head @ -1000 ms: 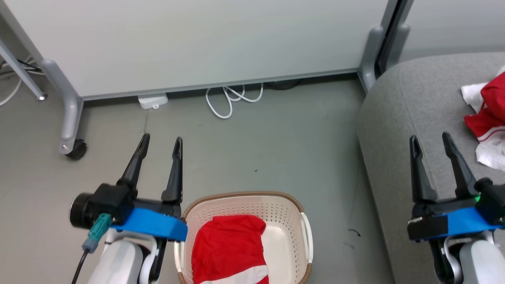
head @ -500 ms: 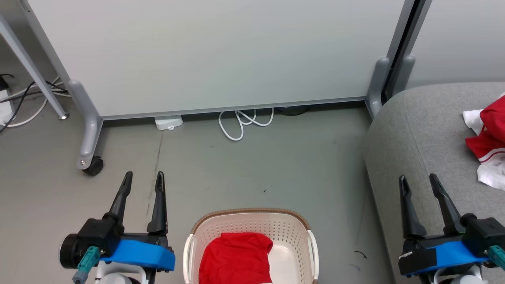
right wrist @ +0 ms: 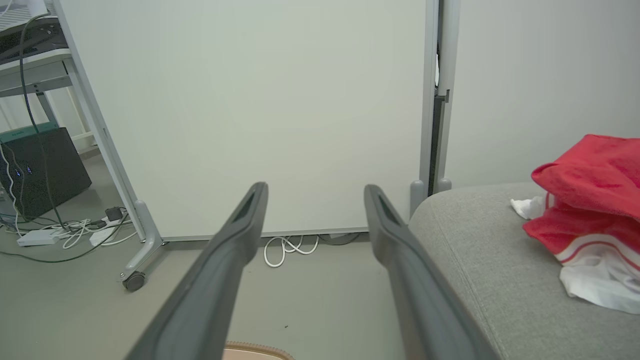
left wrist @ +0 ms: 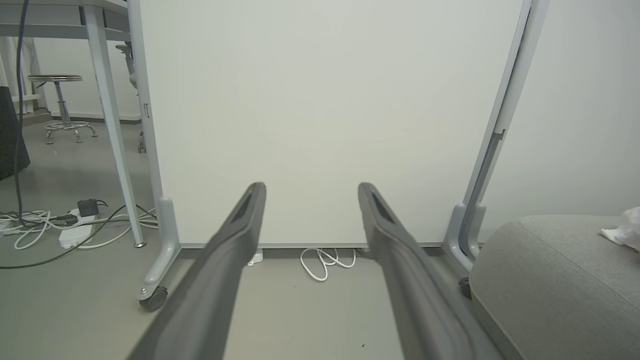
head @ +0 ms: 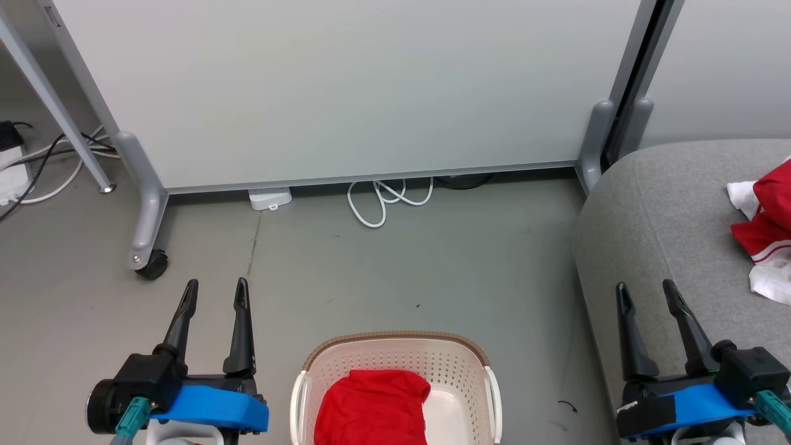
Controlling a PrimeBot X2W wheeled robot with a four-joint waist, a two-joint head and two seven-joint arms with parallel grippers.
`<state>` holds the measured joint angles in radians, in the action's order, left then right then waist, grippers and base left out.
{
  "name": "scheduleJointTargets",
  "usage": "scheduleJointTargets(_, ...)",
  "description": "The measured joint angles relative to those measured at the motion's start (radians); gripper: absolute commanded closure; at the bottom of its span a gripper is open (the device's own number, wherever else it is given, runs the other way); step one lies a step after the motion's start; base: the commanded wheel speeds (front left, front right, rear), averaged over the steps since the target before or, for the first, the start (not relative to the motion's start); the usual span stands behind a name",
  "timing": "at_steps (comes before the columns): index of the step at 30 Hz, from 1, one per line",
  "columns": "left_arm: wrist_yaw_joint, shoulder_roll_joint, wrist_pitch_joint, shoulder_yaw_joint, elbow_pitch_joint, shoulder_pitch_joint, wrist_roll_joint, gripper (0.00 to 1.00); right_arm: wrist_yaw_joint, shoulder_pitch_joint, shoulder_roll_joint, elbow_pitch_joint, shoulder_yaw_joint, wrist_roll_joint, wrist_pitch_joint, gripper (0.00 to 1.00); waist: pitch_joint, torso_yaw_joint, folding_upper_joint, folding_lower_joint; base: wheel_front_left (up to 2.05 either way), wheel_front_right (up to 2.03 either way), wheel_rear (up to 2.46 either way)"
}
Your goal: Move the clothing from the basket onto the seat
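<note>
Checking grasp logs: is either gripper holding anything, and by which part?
Nothing is held. The left gripper and right gripper are open and empty; a red garment lies in the basket.

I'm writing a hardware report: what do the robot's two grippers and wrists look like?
Both the left gripper and right gripper have two long, tapering dark fingers on a black base. Each wrist carries a bright blue band and a teal plug; the right adds black tape.
</note>
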<state>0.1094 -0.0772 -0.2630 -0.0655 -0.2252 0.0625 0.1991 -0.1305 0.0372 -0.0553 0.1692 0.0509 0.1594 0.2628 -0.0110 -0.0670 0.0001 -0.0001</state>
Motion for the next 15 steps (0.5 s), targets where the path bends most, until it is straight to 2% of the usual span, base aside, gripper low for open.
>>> scheduleJointTargets(15, 0.014, 0.017, 0.0, 0.021, 0.0, -0.003, -0.025, 0.0, 0.0, 0.0, 0.003, 0.002, -0.005, 0.0, 0.0, 0.0, -0.003, 0.0, 0.0, 0.0002, 0.0, 0.0, 0.0)
